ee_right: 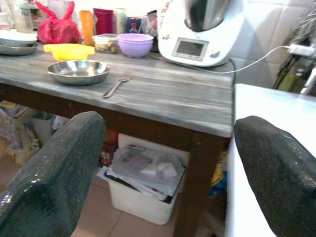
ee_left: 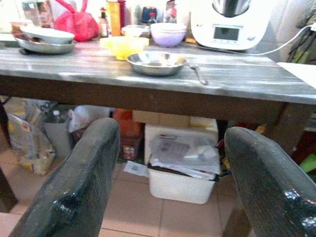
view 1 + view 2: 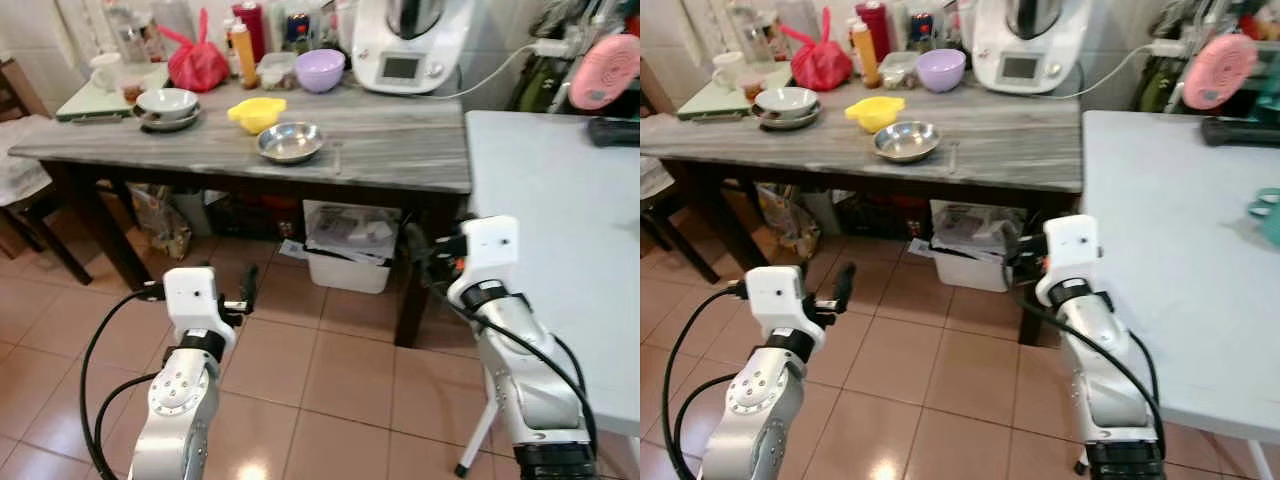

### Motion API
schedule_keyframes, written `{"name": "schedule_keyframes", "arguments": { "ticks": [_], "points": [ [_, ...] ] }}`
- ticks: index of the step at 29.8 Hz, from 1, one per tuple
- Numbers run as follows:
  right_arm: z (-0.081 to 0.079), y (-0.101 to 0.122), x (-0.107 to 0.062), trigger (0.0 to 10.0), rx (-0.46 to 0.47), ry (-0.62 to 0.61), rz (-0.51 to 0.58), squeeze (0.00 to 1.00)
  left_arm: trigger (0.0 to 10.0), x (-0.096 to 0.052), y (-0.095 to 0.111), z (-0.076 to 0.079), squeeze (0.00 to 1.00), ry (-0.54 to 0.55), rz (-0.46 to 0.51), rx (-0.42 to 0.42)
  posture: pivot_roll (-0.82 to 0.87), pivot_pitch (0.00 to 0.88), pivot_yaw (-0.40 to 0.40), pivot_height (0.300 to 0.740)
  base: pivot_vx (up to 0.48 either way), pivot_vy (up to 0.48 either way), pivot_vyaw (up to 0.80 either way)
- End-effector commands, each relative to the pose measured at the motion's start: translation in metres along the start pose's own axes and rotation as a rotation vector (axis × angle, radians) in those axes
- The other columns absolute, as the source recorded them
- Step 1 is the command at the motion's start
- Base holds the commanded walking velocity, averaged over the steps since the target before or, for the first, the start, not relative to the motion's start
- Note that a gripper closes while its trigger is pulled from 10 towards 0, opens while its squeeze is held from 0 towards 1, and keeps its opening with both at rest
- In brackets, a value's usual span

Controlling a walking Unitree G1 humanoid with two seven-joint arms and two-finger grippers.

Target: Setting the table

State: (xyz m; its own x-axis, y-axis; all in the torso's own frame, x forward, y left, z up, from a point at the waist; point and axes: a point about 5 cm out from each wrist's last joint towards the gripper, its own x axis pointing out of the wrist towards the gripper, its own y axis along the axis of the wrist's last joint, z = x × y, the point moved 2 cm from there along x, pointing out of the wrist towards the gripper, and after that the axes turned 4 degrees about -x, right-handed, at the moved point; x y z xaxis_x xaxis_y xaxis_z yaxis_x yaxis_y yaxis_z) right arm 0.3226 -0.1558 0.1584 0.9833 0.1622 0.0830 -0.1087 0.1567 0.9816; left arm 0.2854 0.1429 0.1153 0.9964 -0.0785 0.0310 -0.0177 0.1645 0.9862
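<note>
A steel bowl [image 3: 290, 141] and a fork [image 3: 337, 157] lie near the front edge of the grey wooden table [image 3: 400, 150]. Behind them are a yellow bowl [image 3: 256, 113], a purple bowl [image 3: 320, 70], and a white bowl stacked on a steel plate [image 3: 167, 105]. My left gripper [image 3: 247, 288] hangs open over the tiled floor, short of the table and pointing at it. My right gripper [image 3: 420, 255] is open too, level with the table's right front leg. Both grippers are empty, with wide gaps between the fingers in the wrist views.
A white table [image 3: 560, 200] adjoins the grey one on the right. A white kitchen machine [image 3: 405, 40], red bag [image 3: 197, 62] and bottles stand at the back. Under the table sit a white bin [image 3: 350, 255] and bags [image 3: 160, 215]. A chair [image 3: 25, 190] stands at far left.
</note>
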Motion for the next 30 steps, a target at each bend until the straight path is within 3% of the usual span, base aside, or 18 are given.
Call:
{"name": "schedule_keyframes", "arguments": {
  "ticks": [1, 5, 30],
  "points": [
    [-0.0056, 0.0079, 0.0022, 10.0, 0.003, 0.014, 0.023, 0.00, 10.0, -0.0019, -0.0015, -0.0065, 0.00, 0.020, -0.012, 0.003, -0.15, 0.034, 0.059, 0.740, 0.000, -0.405, -0.49],
    [-0.0056, 0.0081, 0.0020, 10.0, -0.001, 0.014, 0.023, 0.00, 10.0, -0.0018, -0.0018, -0.0063, 0.00, 0.018, -0.013, 0.002, -0.15, 0.034, 0.059, 0.740, 0.000, -0.409, -0.54],
    [0.0007, 0.0066, 0.0012, 10.0, -0.034, -0.029, 0.021, 0.00, 10.0, -0.0035, -0.0037, -0.0035, 0.00, 0.002, -0.026, 0.009, -0.14, 0.036, 0.062, 0.740, 0.000, -0.408, 0.00]
  ]
}}
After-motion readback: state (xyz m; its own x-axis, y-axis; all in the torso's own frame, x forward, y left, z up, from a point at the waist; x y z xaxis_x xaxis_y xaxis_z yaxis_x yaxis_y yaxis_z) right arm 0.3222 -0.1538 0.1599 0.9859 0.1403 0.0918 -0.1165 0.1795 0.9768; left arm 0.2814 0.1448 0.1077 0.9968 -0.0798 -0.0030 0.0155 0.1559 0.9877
